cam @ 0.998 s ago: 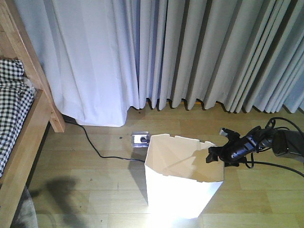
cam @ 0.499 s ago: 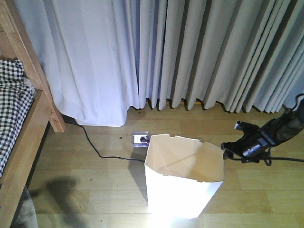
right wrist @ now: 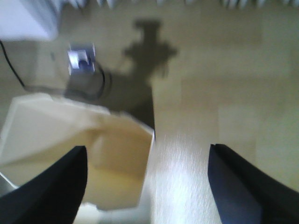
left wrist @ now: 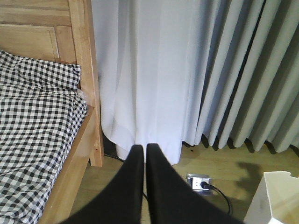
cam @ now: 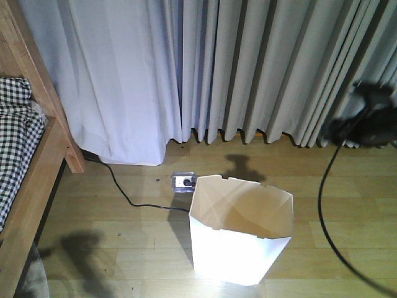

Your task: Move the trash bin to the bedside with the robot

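No legible writing. Left gripper [left wrist: 145,154] jaws together; right gripper [right wrist: 147,186] jaws apart above trash bin [cam: 240,239].

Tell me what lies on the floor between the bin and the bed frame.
In the front view, a black cable crosses bare wood floor between the bin and the bed frame, running to a floor socket.

No writing, label, brand or number can be read in any view. The white bin [cam: 239,233], the curtains [cam: 236,68] and the floor socket [cam: 183,182] carry no legible marks.
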Tool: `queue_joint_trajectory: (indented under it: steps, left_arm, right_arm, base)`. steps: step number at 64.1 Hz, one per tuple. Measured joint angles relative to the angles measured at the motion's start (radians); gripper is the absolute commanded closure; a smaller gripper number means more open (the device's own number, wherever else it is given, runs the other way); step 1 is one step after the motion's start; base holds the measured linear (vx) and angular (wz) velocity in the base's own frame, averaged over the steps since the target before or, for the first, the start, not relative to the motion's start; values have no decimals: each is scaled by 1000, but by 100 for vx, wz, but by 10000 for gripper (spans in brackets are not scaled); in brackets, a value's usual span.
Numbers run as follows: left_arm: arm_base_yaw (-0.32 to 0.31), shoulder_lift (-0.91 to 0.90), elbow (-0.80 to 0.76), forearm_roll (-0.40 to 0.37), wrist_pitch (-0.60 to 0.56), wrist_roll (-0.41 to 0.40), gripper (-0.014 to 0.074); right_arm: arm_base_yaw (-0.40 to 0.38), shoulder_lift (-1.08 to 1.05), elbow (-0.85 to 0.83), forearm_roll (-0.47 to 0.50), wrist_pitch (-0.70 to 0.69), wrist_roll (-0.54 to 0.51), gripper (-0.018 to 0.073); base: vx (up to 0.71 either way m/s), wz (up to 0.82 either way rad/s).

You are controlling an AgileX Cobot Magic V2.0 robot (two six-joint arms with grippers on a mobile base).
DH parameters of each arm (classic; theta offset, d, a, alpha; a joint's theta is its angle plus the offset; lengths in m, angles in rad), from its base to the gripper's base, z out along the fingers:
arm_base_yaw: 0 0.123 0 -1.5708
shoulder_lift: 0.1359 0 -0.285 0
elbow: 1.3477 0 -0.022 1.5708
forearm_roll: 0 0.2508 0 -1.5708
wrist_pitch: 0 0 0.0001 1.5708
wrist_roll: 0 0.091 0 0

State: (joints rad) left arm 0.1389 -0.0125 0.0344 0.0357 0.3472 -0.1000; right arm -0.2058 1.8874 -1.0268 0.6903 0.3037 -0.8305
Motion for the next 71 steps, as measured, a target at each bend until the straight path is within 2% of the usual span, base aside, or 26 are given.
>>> queue_joint_trajectory:
  steps: [23,41,48,56,71]
  left_arm:
    - [0,0,0,0,0,0,603]
    - [0,0,0,0,0,0,603]
    - [0,0,0,0,0,0,603]
    - [0,0,0,0,0,0,603]
    - [0,0,0,0,0,0,603]
  right_arm:
    - [0,-588,184,-20,50,-26,41]
    - [1,-1095,455,3,-64,-51,41]
    - [47,-1249,516,56,-104,-51,41]
    - [109,-1399,570,76,-85,-52,41]
    - [115,-1620,730,92,-55,-21,41]
  base:
    - [0,0]
    - [0,0]
    - [0,0]
    - [0,0]
    - [0,0]
